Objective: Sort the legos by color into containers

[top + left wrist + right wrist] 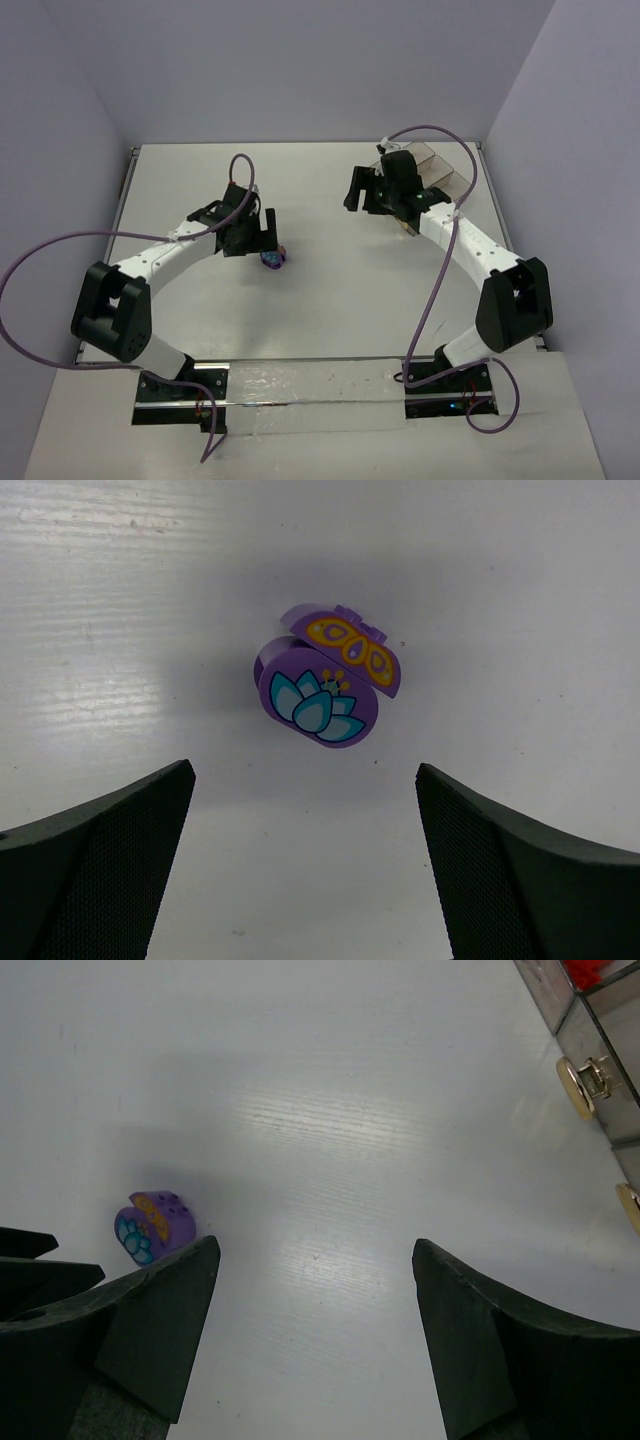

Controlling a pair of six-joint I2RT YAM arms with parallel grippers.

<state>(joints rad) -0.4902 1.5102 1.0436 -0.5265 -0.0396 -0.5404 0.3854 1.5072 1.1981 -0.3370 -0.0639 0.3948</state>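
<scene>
**Both pairs of fingers spread and empty; purple legos loose on the counter**

The left fingers [110, 870] are spread wide and released, with only the bare white counter [120, 600] between them. Just beyond their tips lie the purple legos [325, 680], two rounded pieces touching. One is printed with a teal flower, the other with an orange pattern. From above, this clump sits left of centre, just right of the left arm's tip.

The right fingers [500, 1340] are also released, holding nothing, over the right part of the counter. The container [560, 1000] stands at the far right corner, smoky and clear, with gold clasps [583, 1082] on its wall. Red legos [600, 970] show inside it, though which compartment cannot be told.
</scene>
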